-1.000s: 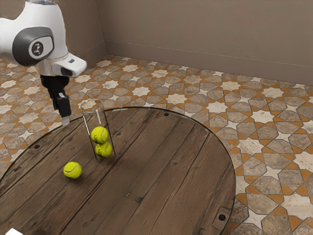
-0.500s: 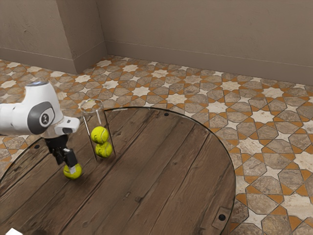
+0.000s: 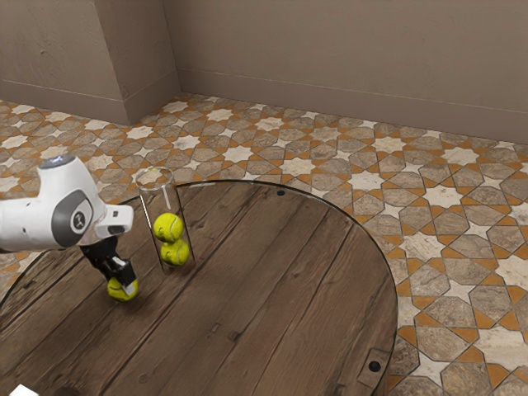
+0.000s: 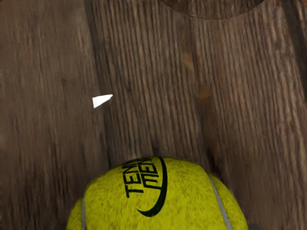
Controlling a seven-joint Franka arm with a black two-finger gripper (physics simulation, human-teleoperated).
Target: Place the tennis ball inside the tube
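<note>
Tabletop [image 3: 272, 264] shows between the loose ball [image 3: 115, 290] and tube wall [image 3: 167, 200].

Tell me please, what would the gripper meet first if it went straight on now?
The gripper points down at the loose tennis ball, so likely that first, then the wooden table; depth is unclear.

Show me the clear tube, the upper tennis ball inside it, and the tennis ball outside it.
Clear tube [image 3: 158, 198]: exterior view, on its wall below the rim.
Upper tennis ball [image 3: 168, 227] inside it: exterior view, middle of its visible face.
Outside tennis ball [image 4: 191, 196]: wrist view, yellow felt beside the black lettering.
</note>
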